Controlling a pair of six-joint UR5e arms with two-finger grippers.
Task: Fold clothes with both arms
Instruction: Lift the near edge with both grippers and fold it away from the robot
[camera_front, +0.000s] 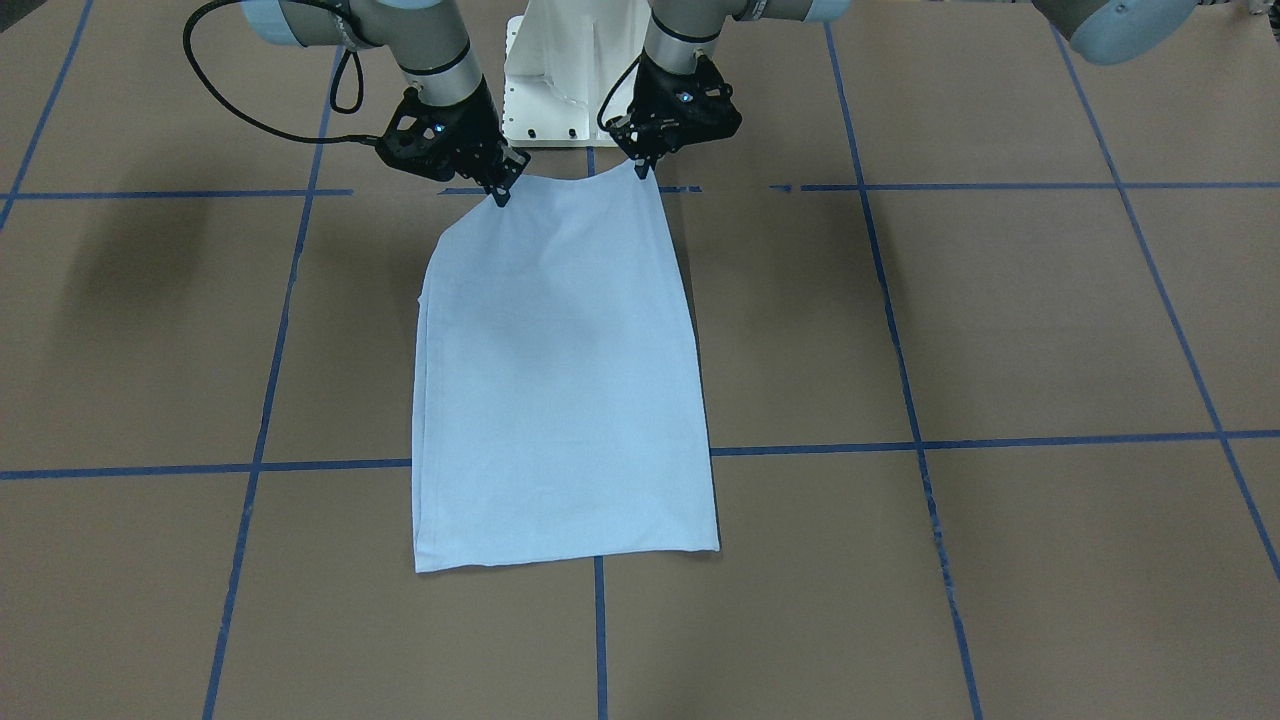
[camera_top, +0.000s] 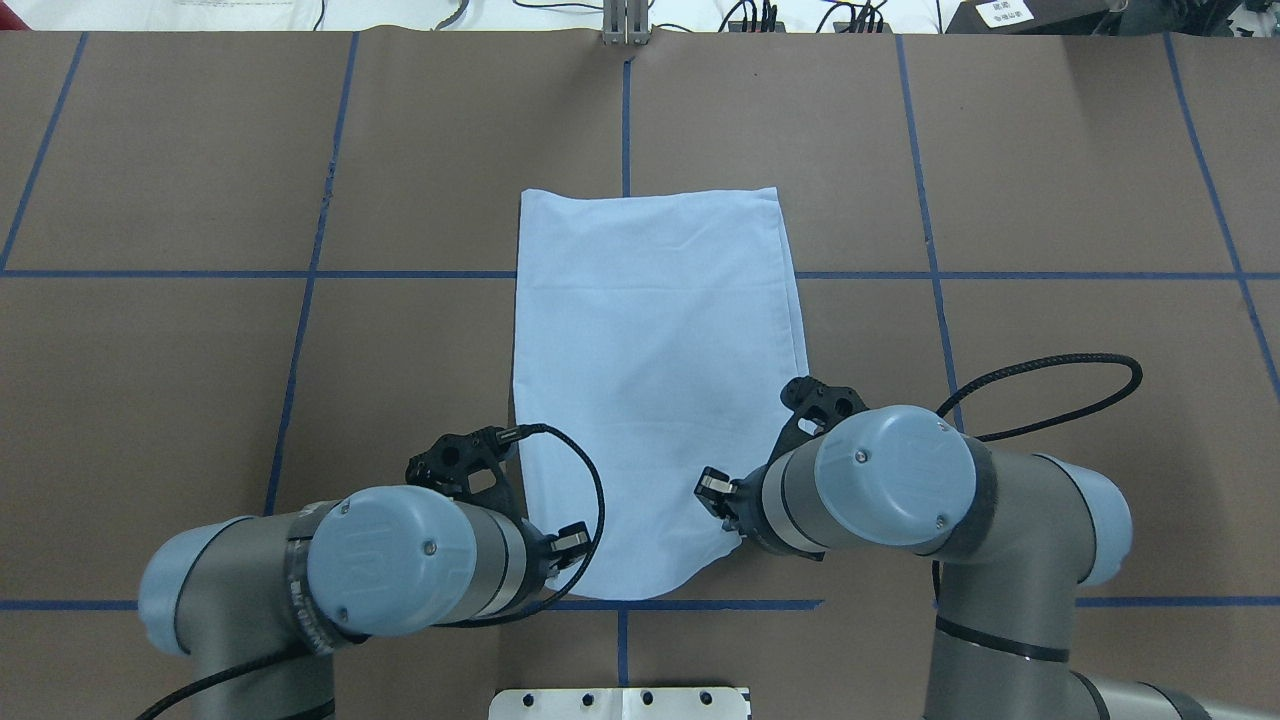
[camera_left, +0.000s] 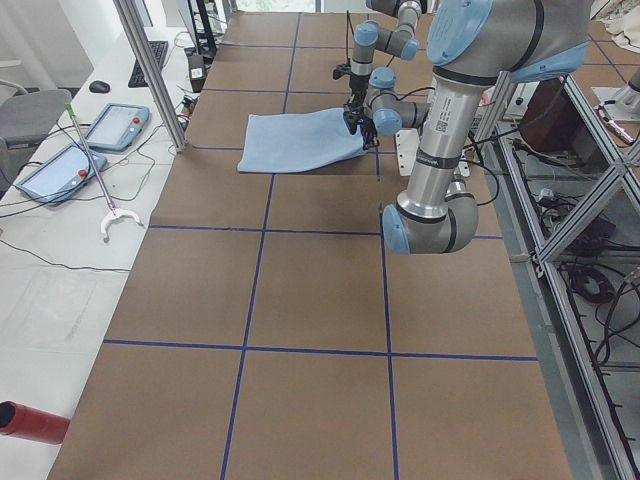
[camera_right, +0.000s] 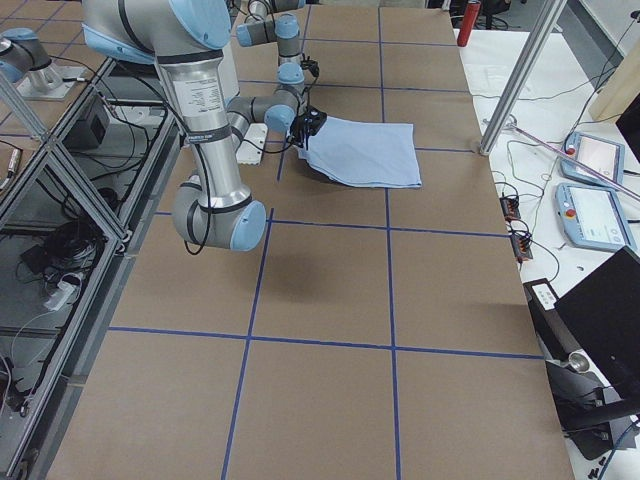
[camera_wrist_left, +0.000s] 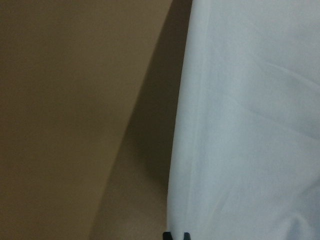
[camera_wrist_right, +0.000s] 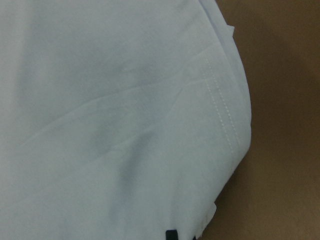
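The pale blue T-shirt (camera_front: 560, 380) lies folded into a long strip on the brown table (camera_front: 950, 320), plain side up. Its collar, print and label are hidden. My left gripper (camera_front: 643, 168) is shut on one corner of the end nearest my base. My right gripper (camera_front: 499, 193) is shut on the other corner. Both corners are raised a little off the table, and the far end lies flat. In the overhead view the T-shirt (camera_top: 650, 330) runs away from me and my wrists hide both pinch points. The left wrist view shows the cloth (camera_wrist_left: 250, 125) by my fingertips (camera_wrist_left: 172, 235).
The white pedestal base (camera_front: 570, 80) stands just behind the grippers. Blue tape lines (camera_front: 905, 400) mark a grid on the table. A side bench with tablets (camera_left: 115, 125) and a metal post (camera_left: 150, 70) lies past the table's far edge.
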